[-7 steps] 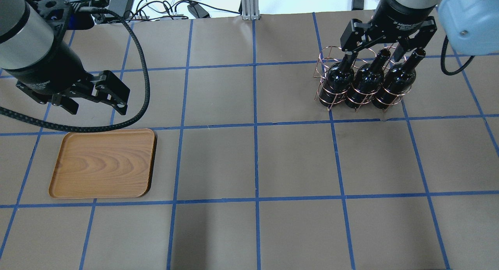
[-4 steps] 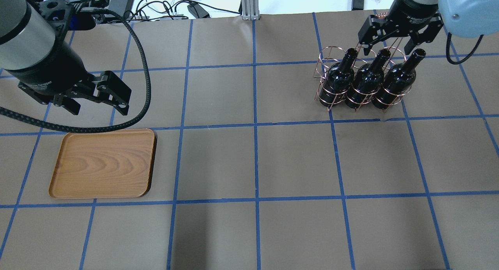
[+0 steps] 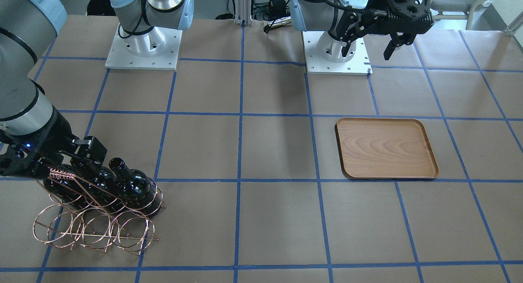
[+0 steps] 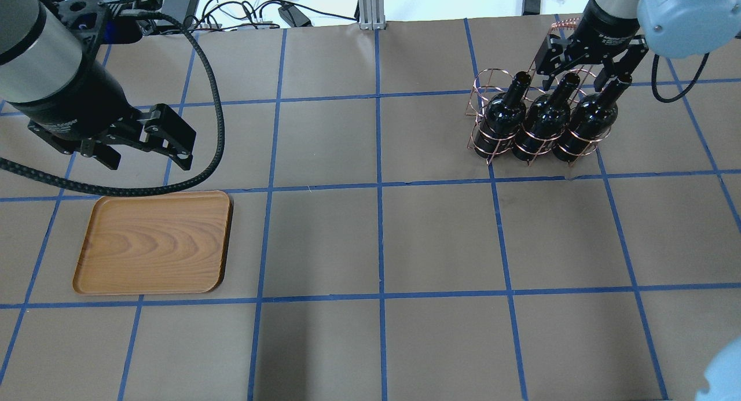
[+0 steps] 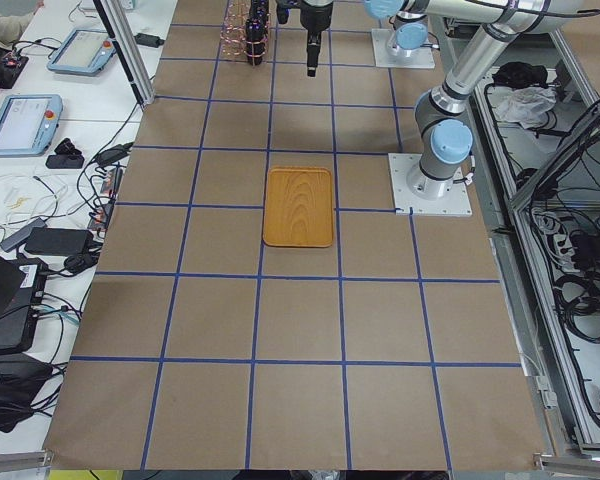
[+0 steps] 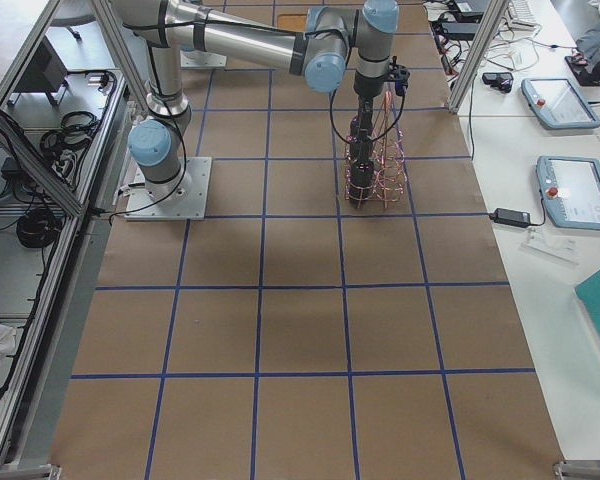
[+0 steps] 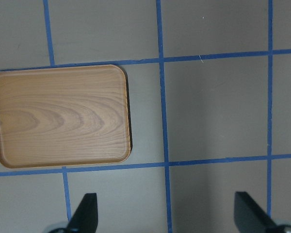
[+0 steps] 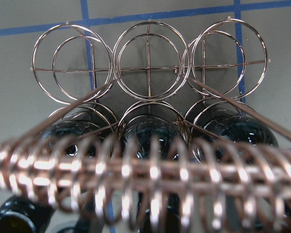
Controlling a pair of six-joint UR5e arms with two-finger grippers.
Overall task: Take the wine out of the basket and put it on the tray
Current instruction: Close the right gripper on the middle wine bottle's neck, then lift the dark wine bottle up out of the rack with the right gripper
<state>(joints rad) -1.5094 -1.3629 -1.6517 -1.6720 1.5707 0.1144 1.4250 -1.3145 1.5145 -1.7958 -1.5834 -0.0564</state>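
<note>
Three bottles are seen standing close together, necks up, in the basket (image 4: 479, 85) at the far right of the worktop (image 4: 376, 245). The right fingers (image 4: 546, 65) are spread wide over those necks, and nothing is gripped yet. The middle bottle (image 4: 544, 117) appears to be lined up roughly between them. The basket's coiled handle (image 8: 145, 174) is crowded right up against the wrist camera.

The bottle is judged to be heavy for its size, rigid, glossy and slippery, and breakable if knocked or dropped. The narrow neck is the only part the fingers can close on, and a hold just under the lip is favoured, so the rim can stop any slide. A straight lift is called for, since the wire loops hug the body.

The tray (image 4: 153, 242) is well apart, across the worktop on the left. The left fingers (image 4: 176, 149) are held wide open with nothing in them, just beyond the tray's far edge.
</note>
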